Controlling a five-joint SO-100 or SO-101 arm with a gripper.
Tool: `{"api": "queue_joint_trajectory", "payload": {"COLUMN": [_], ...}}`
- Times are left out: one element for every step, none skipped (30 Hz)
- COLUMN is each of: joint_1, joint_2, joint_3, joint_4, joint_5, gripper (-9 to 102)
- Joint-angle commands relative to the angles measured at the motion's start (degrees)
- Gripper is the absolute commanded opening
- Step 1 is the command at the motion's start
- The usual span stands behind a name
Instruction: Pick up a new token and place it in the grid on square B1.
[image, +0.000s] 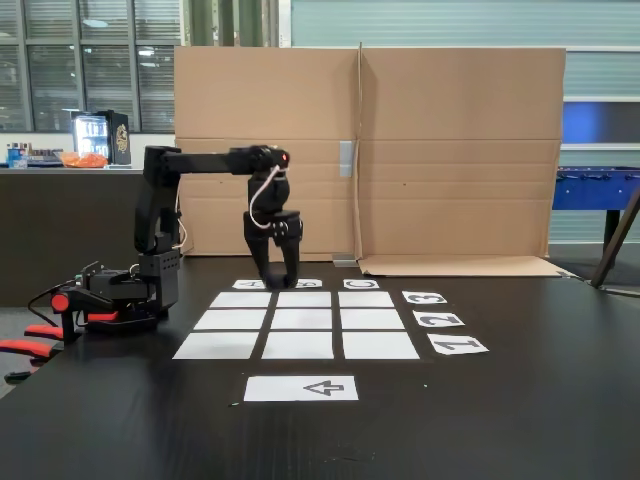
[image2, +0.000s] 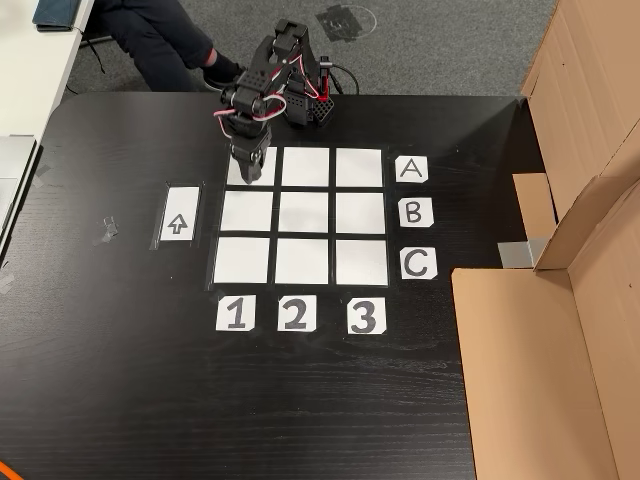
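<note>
Arrow sheet (image: 300, 388): nearest the camera in the fixed view, flat near the table's (image: 520, 420) front edge, just in front of the grid's first column.
Grid (image2: 304, 211): nine white squares at mid-table. All nine read blank in both views.
Labels: A B C (image2: 414, 211) run along the grid edge farthest from the arrow sheet. 1 2 3 (image2: 294, 314) run along the C-row edge.
Square B1 (image2: 247, 211): middle square of the column beside the arrow sheet. Bare, nothing on it.
Arm base (image2: 305, 105): at the table edge beyond row A.
Gripper (image2: 247, 165): pointing down. In the other view it sits over the corner square A1, next to B1 along the same column. In the fixed view it appears in front of the grid's far edge, between labels A and B. The views differ because it is raised above the table, so its exact footprint is uncertain.
Jaws: dark and small in view; partly closed, most likely pinching something.
Token: most likely between the fingers. A black puck on a black table would be hard to see, and so would one between the dark fingers.
Progress (judgement): placement not done, since B1 is bare. Pickup most likely done.
Remaining (judgement): confirm the token is in the grasp, shift one square along column 1 to B1, lower, release.
Cardboard screen (image: 450, 150): upright along the table's far edge, well apart from the grid.
</note>
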Motion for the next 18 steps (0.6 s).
{"api": "queue_joint_trajectory", "payload": {"joint_1": [0.79, 0.97, 1.05, 1.23, 1.23, 1.41, 1.49, 1.58, 1.76, 1.93, 2.02, 2.2, 2.29, 2.37, 2.46, 2.64, 2.72, 2.81], "joint_2": [-3.16, -4.04, -4.83, -5.71, -6.5, -7.12, -7.82, -8.44, -8.96, -9.49, -10.11, -10.81, -11.51, -12.22, -13.18, -13.97, -14.68, -15.29], "joint_3": [-0.62, -0.62, -0.62, -0.7, -0.79, -0.88, -1.05, -1.23, -1.41, -1.76, -2.2, -2.72, -3.25, -3.78, -4.48, -5.27, -6.06, -6.77], "joint_4": [-1.32, -1.85, -2.46, -2.9, -3.25, -3.6, -3.87, -4.04, -4.22, -4.39, -4.48, -4.48, -4.66, -4.75, -4.75, -4.75, -4.75, -4.75], "joint_5": [0.44, 0.44, 0.44, 0.44, 0.44, 0.35, 0.35, 0.35, 0.35, 0.35, 0.35, 0.35, 0.26, 0.26, 0.26, 0.26, 0.26, 0.26], "gripper": [10, 10, 10, 10, 10, 10, 10, 10, 10, 10, 10, 10, 10, 10, 10, 10, 10, 10]}}
